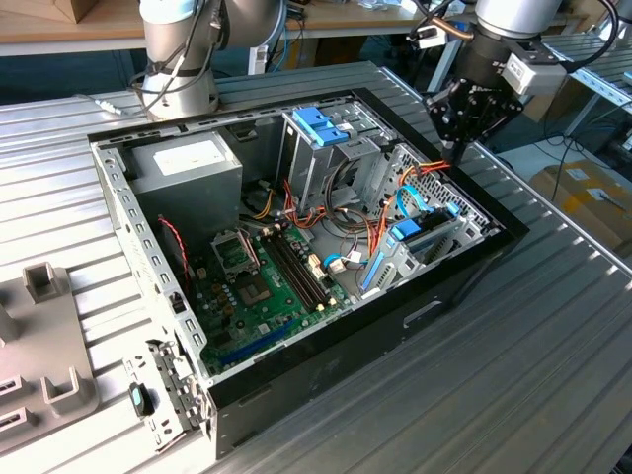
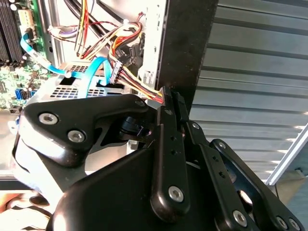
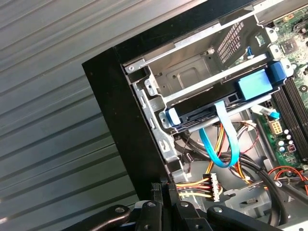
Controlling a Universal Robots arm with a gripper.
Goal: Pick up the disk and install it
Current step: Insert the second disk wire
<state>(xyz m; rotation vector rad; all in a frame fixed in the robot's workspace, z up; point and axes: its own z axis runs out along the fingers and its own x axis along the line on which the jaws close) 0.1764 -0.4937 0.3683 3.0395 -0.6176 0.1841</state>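
Your gripper (image 1: 460, 148) hovers at the case's (image 1: 326, 355) far corner on the exterior view's right, fingers (image 2: 168, 108) nearly closed with wires between them. Loose wires (image 3: 195, 186) are held between the tips (a snag here could tug a connector (image 3: 214, 186) free). The disk (image 3: 224, 98), framed in light blue, already sits in the bay near that corner, its long axis running along the case's side wall, its cabled end facing the loose wires.

The arm's hand (image 1: 456, 146) points downward, its fingers (image 2: 166, 103) seemingly closed on wires
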